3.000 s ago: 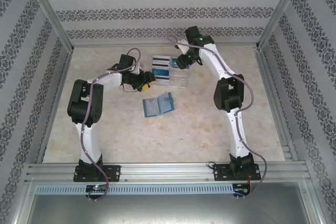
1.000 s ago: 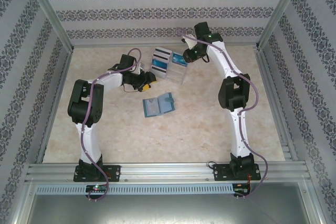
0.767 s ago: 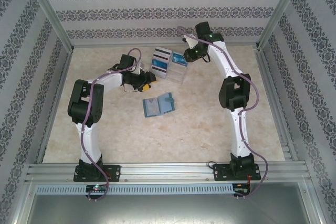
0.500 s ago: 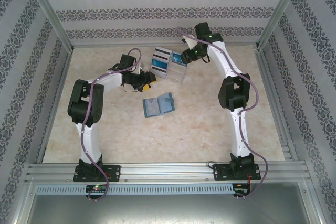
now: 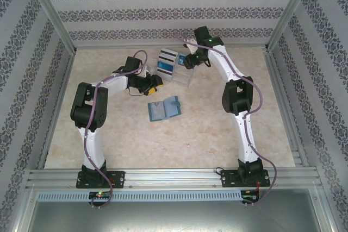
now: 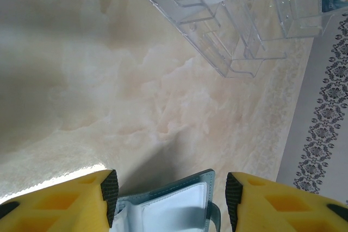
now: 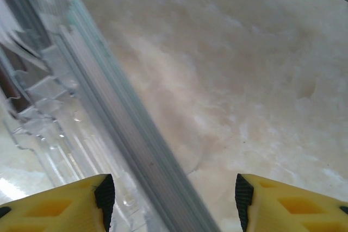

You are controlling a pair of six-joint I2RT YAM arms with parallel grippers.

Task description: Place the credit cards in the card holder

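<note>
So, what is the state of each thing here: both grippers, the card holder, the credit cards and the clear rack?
card holder: unfolded, lying flat on the table.
credit cards: standing in the clear rack, not yet in the card holder.
clear rack: resting on the table, cards in its slots.
left gripper: open, a corner of the card holder visible between its jaws.
right gripper: open, empty, beside the clear rack.

No text, label, brand or number can be read anywhere; any print on the cards [image 5: 166, 69] is too small.
</note>
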